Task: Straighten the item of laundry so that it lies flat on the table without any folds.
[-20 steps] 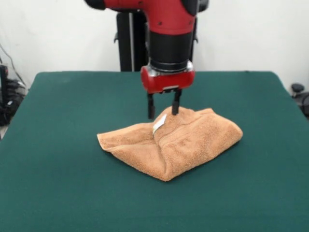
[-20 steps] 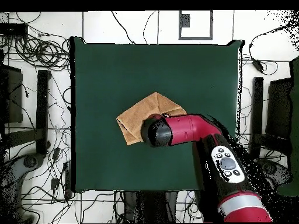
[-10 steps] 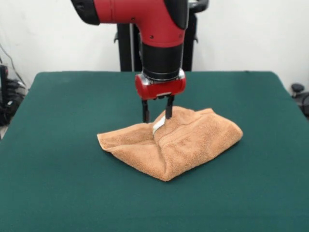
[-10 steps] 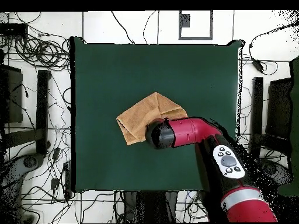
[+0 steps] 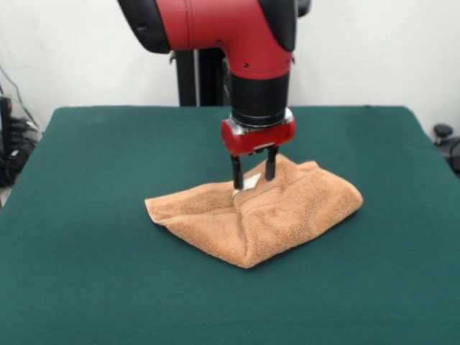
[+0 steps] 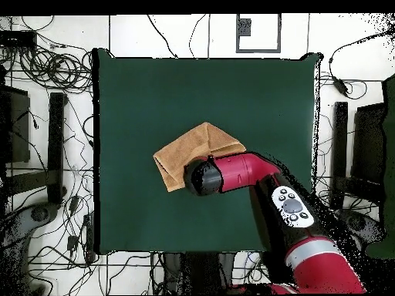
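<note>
The orange-tan towel (image 5: 262, 212) lies folded and bunched near the centre of the green desk (image 5: 86, 251). The tool (image 5: 253, 180), jaws apart, straddles the white tag (image 5: 248, 185) at the towel's far edge.

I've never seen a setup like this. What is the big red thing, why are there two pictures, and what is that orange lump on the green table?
The red thing is a robot arm. At its tip is a gripper, two thin black fingers that can pinch things. Both pictures show the same moment: one camera stands across the table facing the robot, the other looks straight down from above, where the arm hides the gripper.

The orange lump is a towel lying bunched and folded on the green table. A small white tag shows on it.

The fingers stand apart, lowered onto the towel's far edge, with the tag between them. Nothing is held yet; the towel rests on the table. The likely aim is to pinch the cloth and pull it flat.
</note>
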Motion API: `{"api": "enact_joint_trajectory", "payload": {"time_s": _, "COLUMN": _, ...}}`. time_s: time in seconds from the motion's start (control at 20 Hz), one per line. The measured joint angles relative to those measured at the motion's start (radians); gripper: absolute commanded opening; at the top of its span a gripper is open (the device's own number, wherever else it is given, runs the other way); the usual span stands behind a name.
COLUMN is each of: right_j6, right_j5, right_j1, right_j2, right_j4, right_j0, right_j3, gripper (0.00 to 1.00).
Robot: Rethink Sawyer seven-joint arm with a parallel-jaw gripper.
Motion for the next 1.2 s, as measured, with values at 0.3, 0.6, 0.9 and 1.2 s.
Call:
{"api": "enact_joint_trajectory", "payload": {"time_s": 0.3, "right_j6": 0.0, "right_j5": 0.0, "right_j1": 0.004, "right_j2": 0.005, "right_j4": 0.0, "right_j0": 0.0, "right_j3": 0.0, "gripper": 1.0}}
{"api": "enact_joint_trajectory", "payload": {"time_s": 0.6, "right_j6": 0.0, "right_j5": -0.002, "right_j1": 0.008, "right_j2": 0.005, "right_j4": 0.0, "right_j0": 0.0, "right_j3": 0.0, "gripper": 1.0}}
{"api": "enact_joint_trajectory", "payload": {"time_s": 0.9, "right_j6": 0.0, "right_j5": -0.021, "right_j1": 0.031, "right_j2": 0.005, "right_j4": -0.002, "right_j0": 0.0, "right_j3": -0.006, "gripper": 1.0}}
{"api": "enact_joint_trajectory", "payload": {"time_s": 1.2, "right_j6": 0.0, "right_j5": -0.049, "right_j1": 0.068, "right_j2": 0.005, "right_j4": -0.029, "right_j0": 0.001, "right_j3": -0.029, "gripper": 1.0}}
